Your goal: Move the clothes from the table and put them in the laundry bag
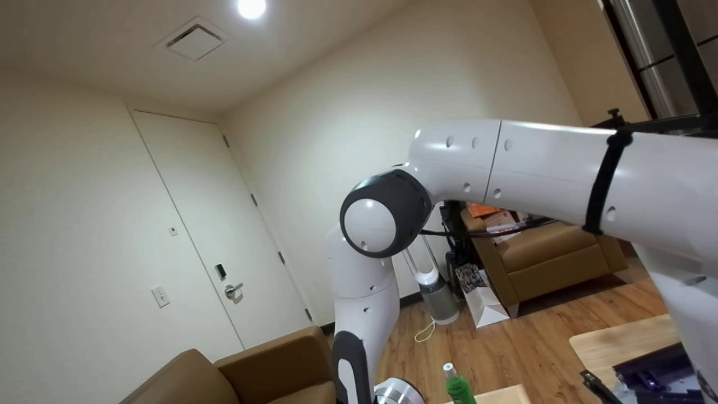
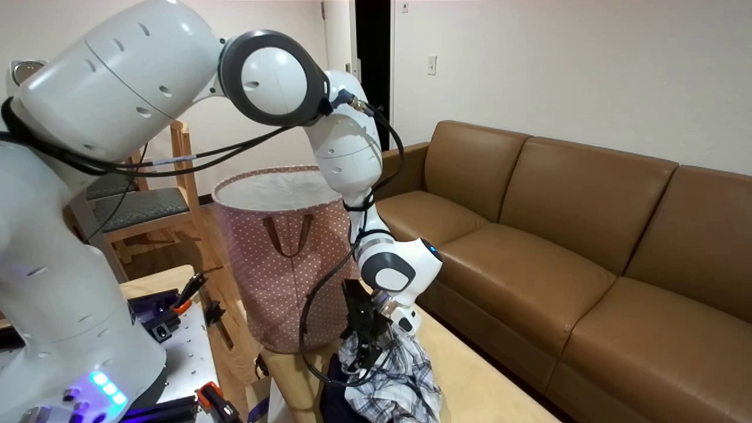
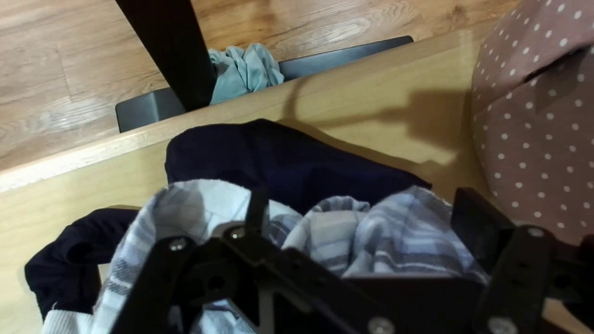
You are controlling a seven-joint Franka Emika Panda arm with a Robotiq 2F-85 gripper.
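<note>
Your gripper [image 3: 362,204] points down in the wrist view, its jaws spread wide with folds of the plaid shirt [image 3: 394,232] between them; whether the pads touch it you cannot tell. The shirt partly covers a navy cloth [image 3: 278,157] on the table [image 3: 436,69], near one long edge; the dotted laundry bag [image 3: 533,139] stands close by at the table's end. Past that edge, lower down, a pale green cloth [image 3: 250,74] lies beside a black post [image 3: 171,51].

In an exterior view, your arm [image 2: 273,82] bends at the elbow and hangs over the table, wrist tilted. A cable [image 2: 302,329] loops down in front of the laundry bag and across the shirt, and a brown sofa [image 2: 546,270] runs along the opposite long edge.

In an exterior view you also see a green bottle [image 1: 460,389] and, farther back, a white paper bag [image 1: 486,308] beside a tan armchair [image 1: 555,258].
</note>
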